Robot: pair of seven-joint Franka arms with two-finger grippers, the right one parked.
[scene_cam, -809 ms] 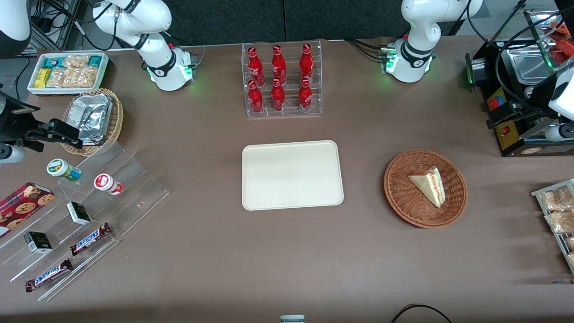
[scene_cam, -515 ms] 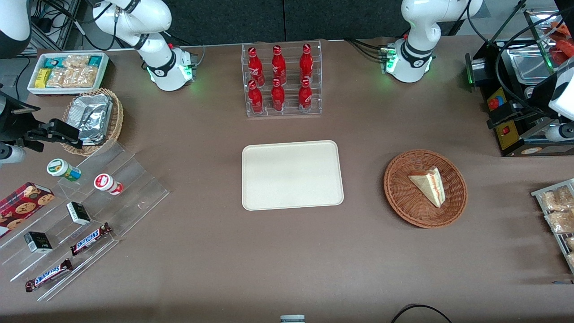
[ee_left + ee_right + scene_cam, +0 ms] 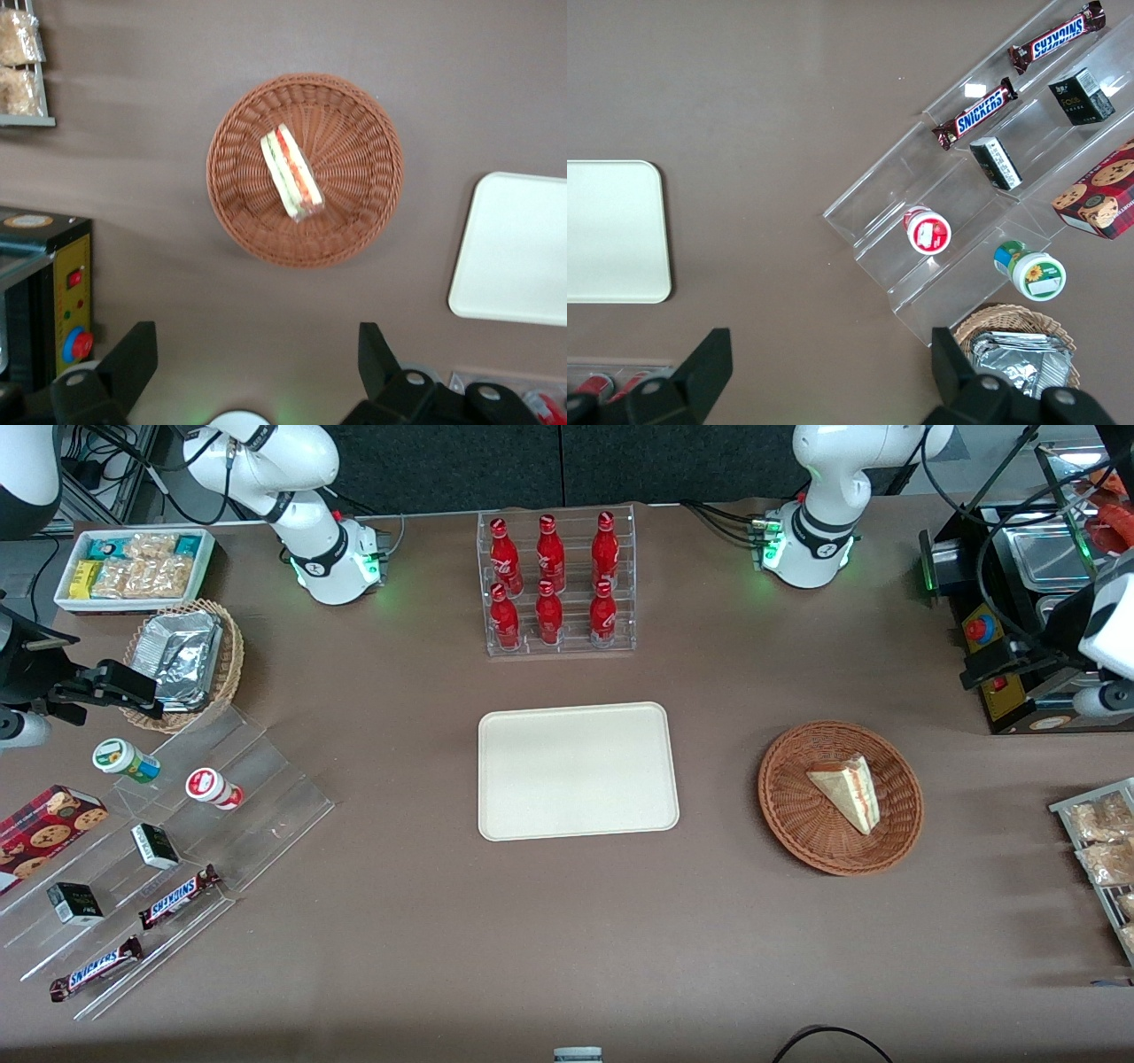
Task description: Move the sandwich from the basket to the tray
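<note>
Here the sandwich (image 3: 846, 790) lies in the basket (image 3: 797, 815), right of centre in the front view, its long axis slanting from upper left to lower right, narrow tip toward the front camera, striped cut edge up. The tray (image 3: 578, 771) sits near the basket, mid-frame, bare. The gripper (image 3: 257, 367) hangs high, fingers (image 3: 133, 354) spread wide, nothing between them; the sandwich lies ahead of it, so I judge it must reach forward and drop, jaws across the wedge.
</note>
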